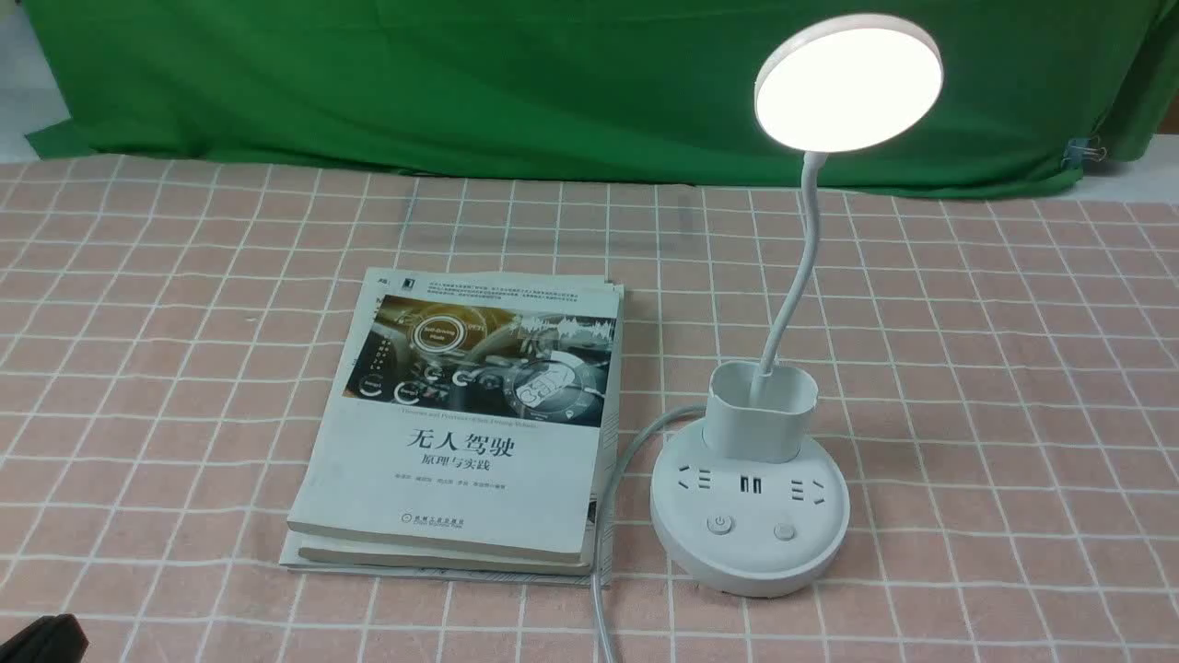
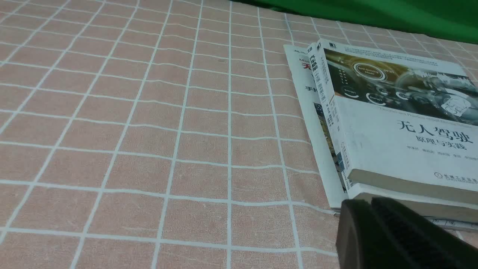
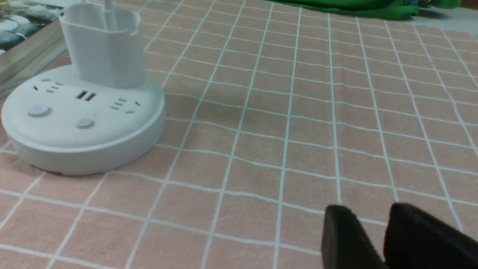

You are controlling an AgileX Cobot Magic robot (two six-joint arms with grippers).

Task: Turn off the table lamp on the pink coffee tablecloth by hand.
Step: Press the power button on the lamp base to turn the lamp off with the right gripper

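Observation:
The white table lamp stands on the pink coffee tablecloth (image 1: 967, 368), and its round disc head (image 1: 847, 83) glows brightly. Its round base (image 1: 748, 529) carries sockets and two buttons (image 1: 720, 525) at the front, behind which sits the cup holder (image 1: 763, 410). In the right wrist view the base (image 3: 112, 145) lies well off to one side of my right gripper (image 3: 369, 211), which is slightly open over bare cloth with nothing in it. My left gripper (image 2: 368, 203) is shut and empty near the corner of the books. Only a black corner of the left hand (image 1: 41, 640) shows in the front view.
A stack of books (image 1: 470, 424) lies just left of the lamp base. The lamp's white cable (image 1: 608, 516) runs between them toward the table's near edge. A green backdrop cloth (image 1: 461, 83) hangs along the far side, with a binder clip (image 1: 1087, 152) at its right.

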